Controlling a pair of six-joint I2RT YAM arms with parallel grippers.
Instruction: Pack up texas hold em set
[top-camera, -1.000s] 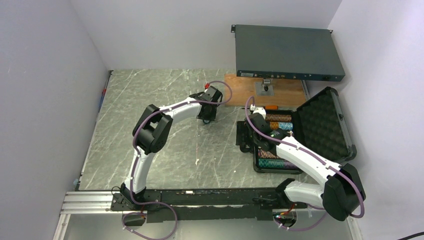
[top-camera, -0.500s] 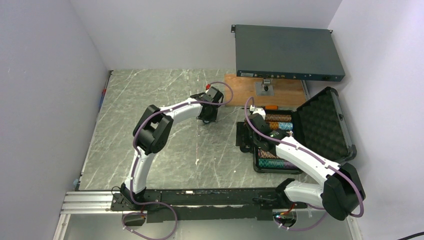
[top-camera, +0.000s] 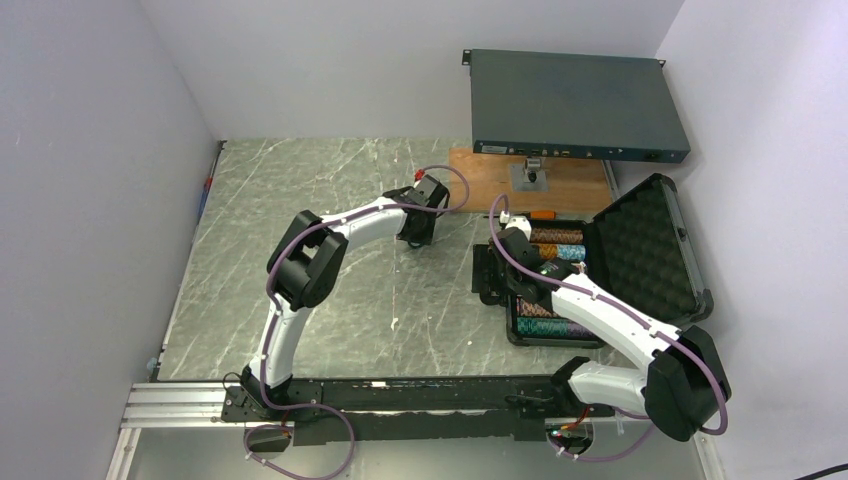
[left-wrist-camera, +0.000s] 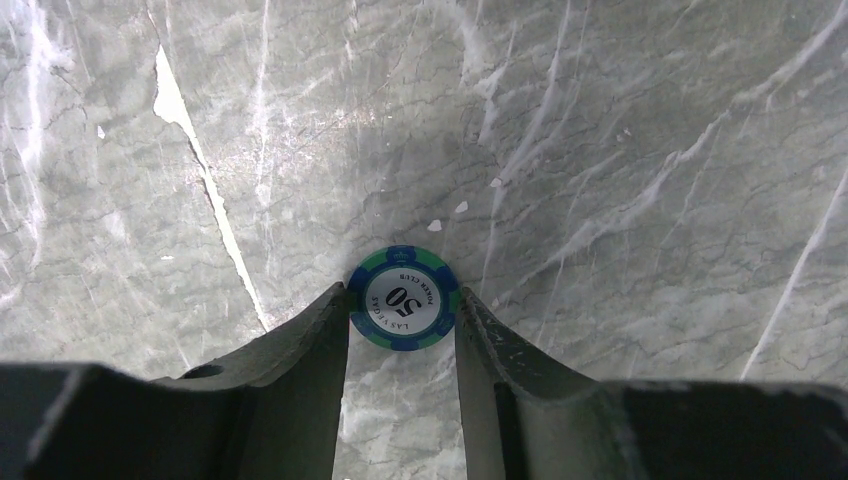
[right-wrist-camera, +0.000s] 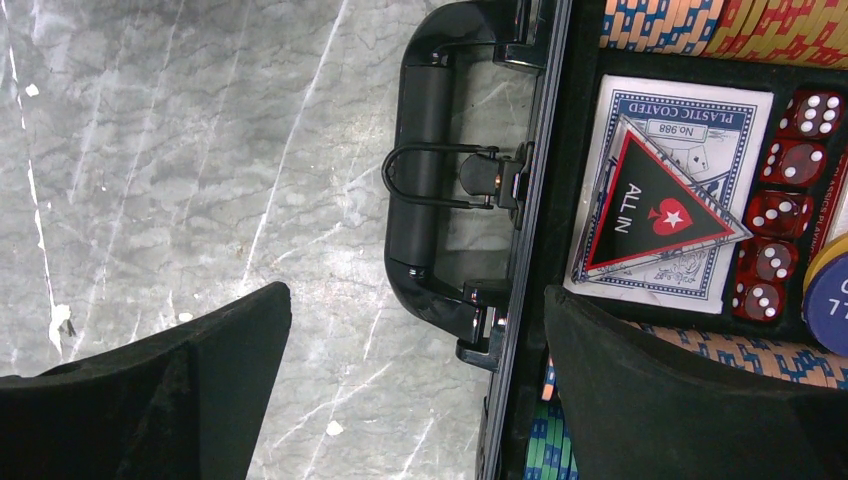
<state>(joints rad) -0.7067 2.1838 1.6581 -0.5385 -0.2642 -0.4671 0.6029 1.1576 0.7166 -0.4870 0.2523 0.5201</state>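
Note:
A blue-and-green poker chip (left-wrist-camera: 404, 298) marked 50 lies flat on the marble table. My left gripper (left-wrist-camera: 403, 305) has its two fingertips pressed against the chip's opposite edges. From above, the left gripper (top-camera: 413, 238) is mid-table, left of the open black case (top-camera: 640, 250). My right gripper (right-wrist-camera: 415, 310) is open above the case's handle (right-wrist-camera: 425, 150) and front wall, holding nothing. Inside the case I see a card deck (right-wrist-camera: 690, 110), a black "ALL IN" triangle (right-wrist-camera: 650, 215), red dice (right-wrist-camera: 790, 200) and rows of striped chips (right-wrist-camera: 700, 20).
A large dark rack-mount box (top-camera: 575, 105) stands at the back right, behind a wooden board (top-camera: 490, 180) with a small metal bracket (top-camera: 530, 175). Pale walls enclose the table on the left, back and right.
The left wrist has shifted only slightly over the same spot. The right arm and the case have not moved.

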